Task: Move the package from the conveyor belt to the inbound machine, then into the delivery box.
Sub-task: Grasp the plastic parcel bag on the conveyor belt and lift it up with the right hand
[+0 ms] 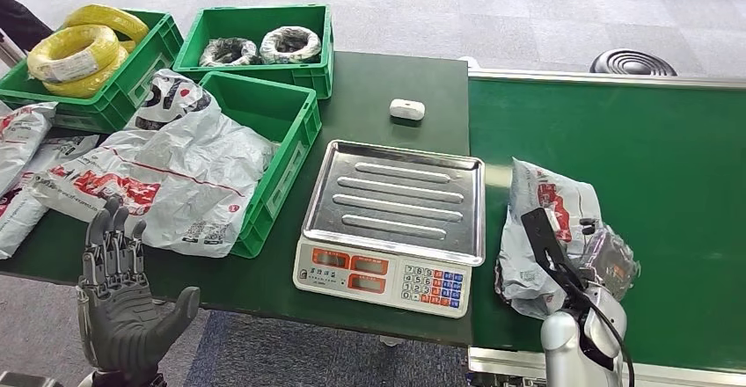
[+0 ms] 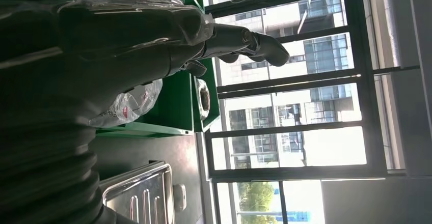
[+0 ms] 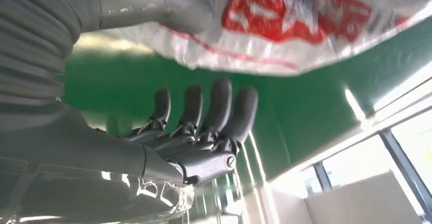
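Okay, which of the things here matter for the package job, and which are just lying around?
Part of the job:
package on the conveyor belt
scale, apparently the inbound machine
right hand, open beside the package
bin holding bagged parcels, probably the delivery box

Just lying about:
yellow cable coils
small white device
left hand, open and idle

L hand (image 2: 153, 46) open by green crates (image 2: 178, 102); scale tray (image 2: 140, 196) nearby.
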